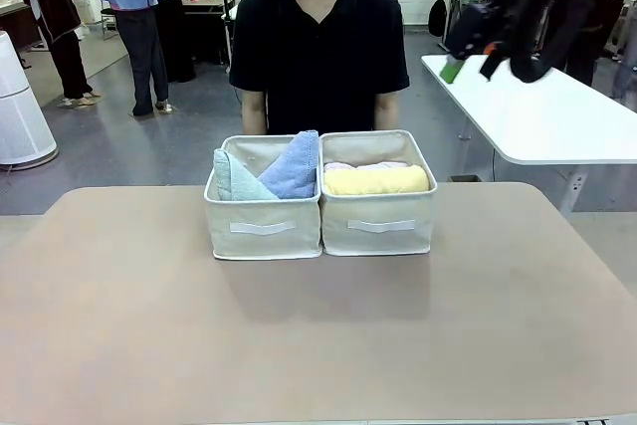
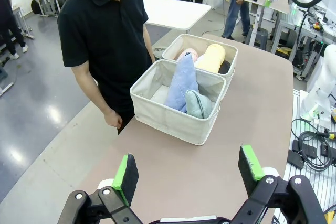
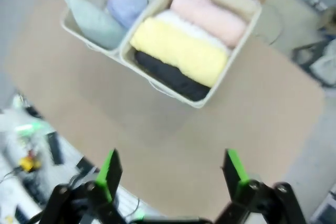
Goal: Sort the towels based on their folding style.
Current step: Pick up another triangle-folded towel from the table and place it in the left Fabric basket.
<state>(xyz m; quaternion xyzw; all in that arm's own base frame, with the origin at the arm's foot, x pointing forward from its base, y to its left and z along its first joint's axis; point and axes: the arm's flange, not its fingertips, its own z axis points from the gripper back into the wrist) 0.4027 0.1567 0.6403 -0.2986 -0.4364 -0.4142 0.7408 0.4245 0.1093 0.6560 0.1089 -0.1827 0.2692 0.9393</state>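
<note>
Sorting looks finished: both cone towels [image 2: 185, 90] sit in one bin [image 1: 262, 227], the rolled towels [image 3: 181, 48] in the other [image 1: 379, 223] (table otherwise bare). The left claw [image 2: 189, 172] and right claw [image 3: 172, 173] gape wide, holding nothing.

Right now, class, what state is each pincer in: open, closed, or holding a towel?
Left pincer: open, holding nothing, above the table.
Right pincer: open, holding nothing, high up, to the right of the bins.
</note>
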